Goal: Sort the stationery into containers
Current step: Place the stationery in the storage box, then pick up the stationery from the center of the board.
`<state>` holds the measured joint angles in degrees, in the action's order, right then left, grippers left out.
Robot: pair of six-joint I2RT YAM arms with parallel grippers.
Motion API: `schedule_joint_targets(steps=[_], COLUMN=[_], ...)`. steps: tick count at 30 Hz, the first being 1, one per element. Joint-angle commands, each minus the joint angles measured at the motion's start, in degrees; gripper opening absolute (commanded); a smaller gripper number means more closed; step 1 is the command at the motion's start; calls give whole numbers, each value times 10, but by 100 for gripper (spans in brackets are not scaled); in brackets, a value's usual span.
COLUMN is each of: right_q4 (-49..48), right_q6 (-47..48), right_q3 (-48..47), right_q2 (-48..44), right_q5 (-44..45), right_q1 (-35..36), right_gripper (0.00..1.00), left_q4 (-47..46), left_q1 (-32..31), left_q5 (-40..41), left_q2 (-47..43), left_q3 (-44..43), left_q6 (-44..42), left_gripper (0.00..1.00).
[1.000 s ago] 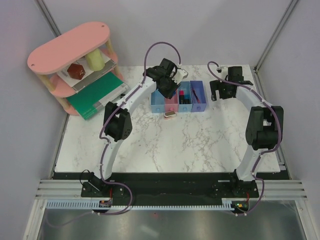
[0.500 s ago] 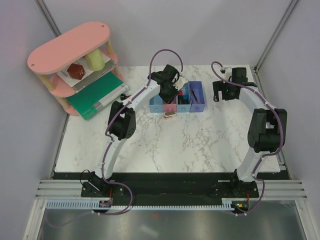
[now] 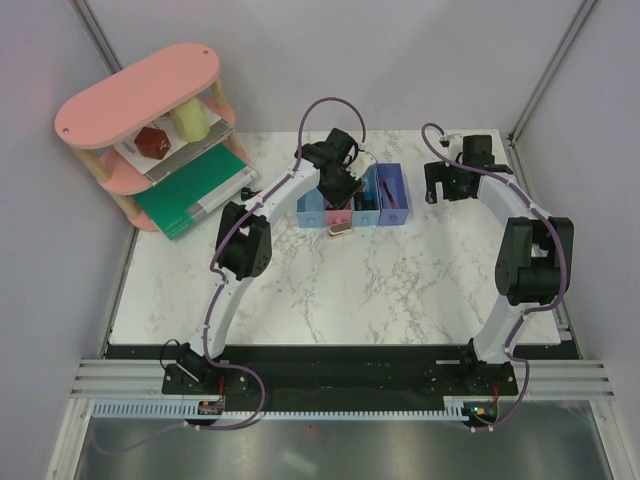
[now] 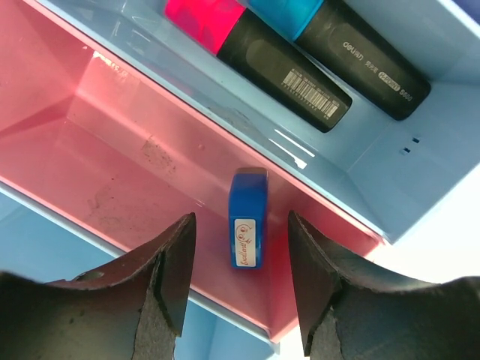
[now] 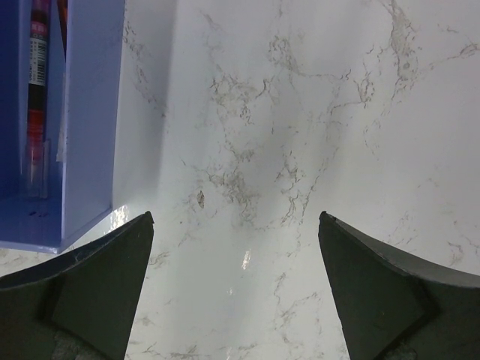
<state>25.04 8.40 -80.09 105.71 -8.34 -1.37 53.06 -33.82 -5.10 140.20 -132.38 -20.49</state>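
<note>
The left pincer (image 4: 240, 232) hangs open over the pink bin (image 4: 112, 172), where the small blue piece (image 4: 247, 214) lies loose between its fingers, probably light, rigid and slick, best pinched across its long sides, while the right pincer (image 5: 236, 217) gapes over the desk (image 5: 300, 135).

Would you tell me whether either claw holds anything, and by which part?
Nothing is held. The left claw is open, fingers clear of the small blue piece lying in the pink bin; the right claw is open too.
</note>
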Motion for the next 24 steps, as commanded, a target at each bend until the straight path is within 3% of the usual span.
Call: schedule_joint_targets(steps=[1, 6, 10, 14, 18, 24], right_q4=[-7, -8, -8, -10, -13, -16], right_q6=[-4, -5, -5, -1, -3, -8], right_q3=[1, 2, 6, 11, 16, 23], right_q2=[-27, -28, -29, -34, -41, -45], right_q5=[-12, -16, -19, -19, -27, -35], right_q1=[-1, -1, -1, -1, -1, -1], right_gripper=[98, 98, 98, 98, 98, 98], left_q4=[-14, -34, -43, -43, -44, -46], left_q1=[-3, -2, 9, 43, 108, 166], left_q5=[-35, -35, 12, 49, 49, 86], left_q2=[-64, -129, -189, -238, -245, -219], left_q3=[-19, -17, 7, 89, 146, 179], left_q6=[26, 34, 27, 2, -7, -118], left_gripper=[59, 59, 60, 61, 63, 66])
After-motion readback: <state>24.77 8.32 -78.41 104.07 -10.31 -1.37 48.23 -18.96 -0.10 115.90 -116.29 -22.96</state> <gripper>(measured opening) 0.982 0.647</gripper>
